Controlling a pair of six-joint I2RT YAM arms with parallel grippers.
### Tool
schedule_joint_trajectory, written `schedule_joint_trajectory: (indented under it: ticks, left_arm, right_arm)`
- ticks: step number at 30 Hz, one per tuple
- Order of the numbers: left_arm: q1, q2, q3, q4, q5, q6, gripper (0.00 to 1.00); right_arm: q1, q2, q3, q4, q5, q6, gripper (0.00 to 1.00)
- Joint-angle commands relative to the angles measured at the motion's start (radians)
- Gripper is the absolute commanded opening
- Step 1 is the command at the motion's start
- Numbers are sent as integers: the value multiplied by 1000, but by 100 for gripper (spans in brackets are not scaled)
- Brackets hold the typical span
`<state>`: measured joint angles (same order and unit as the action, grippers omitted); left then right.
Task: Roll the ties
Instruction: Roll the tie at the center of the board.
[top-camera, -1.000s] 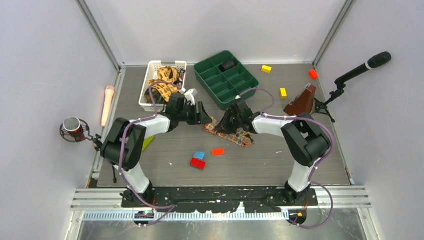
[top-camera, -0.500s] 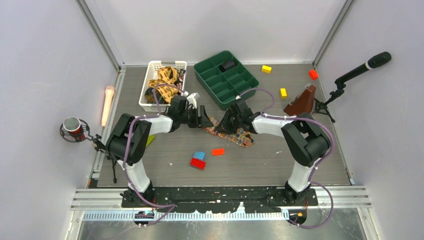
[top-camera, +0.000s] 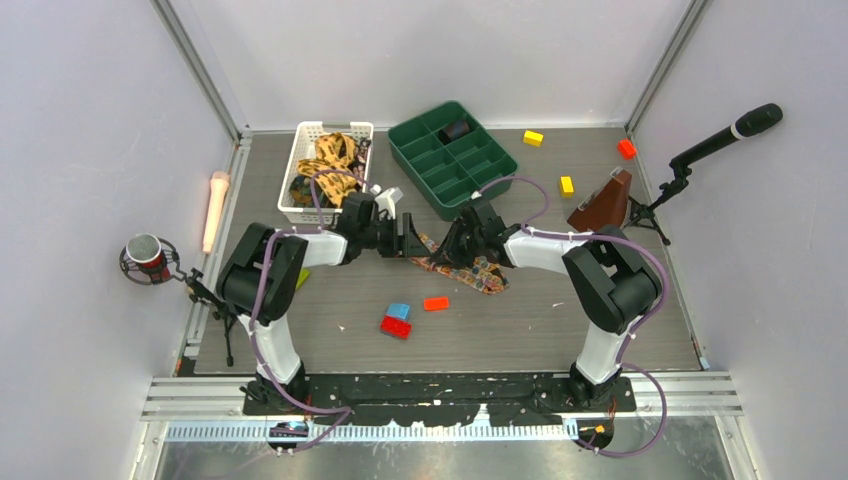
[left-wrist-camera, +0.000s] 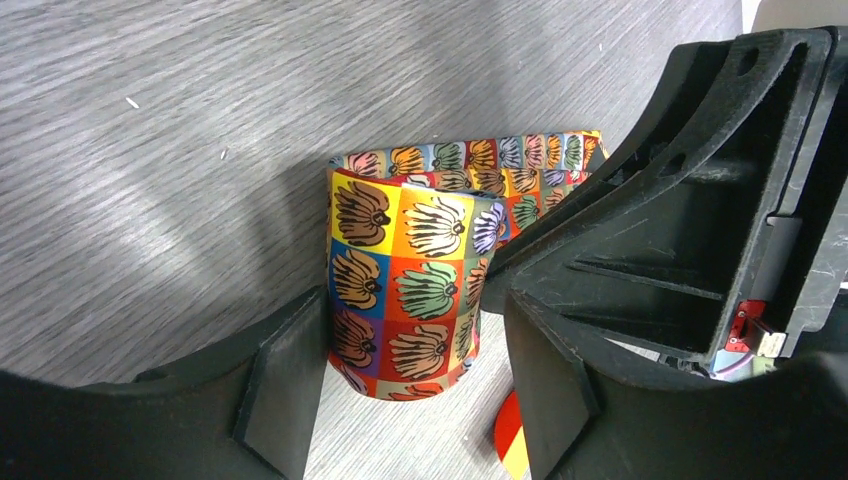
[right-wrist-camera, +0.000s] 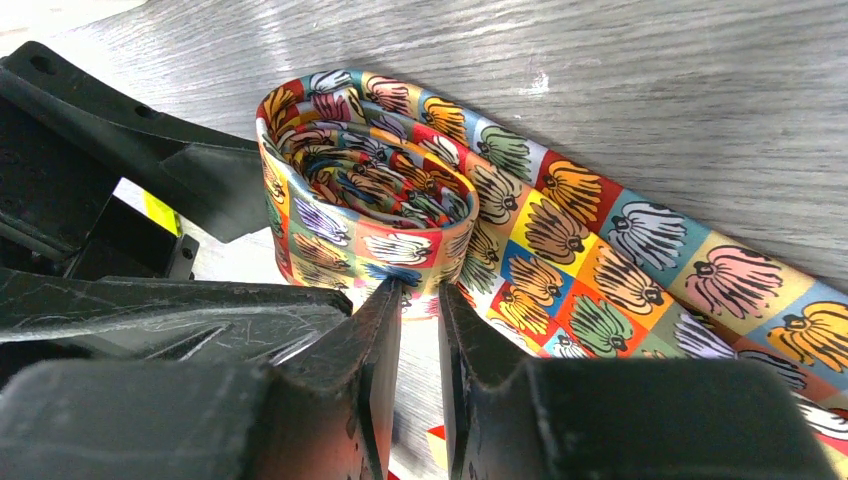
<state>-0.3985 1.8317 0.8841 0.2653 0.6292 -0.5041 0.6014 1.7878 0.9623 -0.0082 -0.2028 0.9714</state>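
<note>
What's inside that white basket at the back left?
A heap of bunched ties, orange-tan with dark patterning, fills the white basket. The heap covers the basket floor, so the exact count and anything beneath cannot be seen.

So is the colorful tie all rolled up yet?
Only partly. One end of the tie is wound into a coil; the rest lies flat on the table.

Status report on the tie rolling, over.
Tie partly rolled, tail flat on table. Left claw open, straddling the coil. Right claw pinching the coil's wall. Orange block nearby, not touching.
</note>
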Motion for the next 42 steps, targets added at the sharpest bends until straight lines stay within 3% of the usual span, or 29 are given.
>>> schedule_joint_trajectory:
  ticks: [1, 8, 12, 19, 27, 42]
  left_arm:
    - [-7, 32, 12, 39, 63, 17, 63]
    - [-11, 41, 10, 48, 77, 17, 46]
    - [-13, 28, 14, 17, 43, 20, 42]
    - [-14, -19, 34, -92, -84, 43, 40]
    - [-33, -51, 85, -222, -232, 76, 40]
    - [-88, -102, 143, -352, -390, 108, 39]
  right_arm:
    - [3, -18, 19, -21, 34, -16, 26]
    - [5, -21, 14, -18, 34, -14, 26]
    - [5, -45, 4, -5, 21, -24, 26]
    - [6, -174, -45, 45, 28, -86, 30]
    - [5, -275, -77, -48, 142, -137, 33]
    - [4, -215, -59, -225, 355, -189, 29]
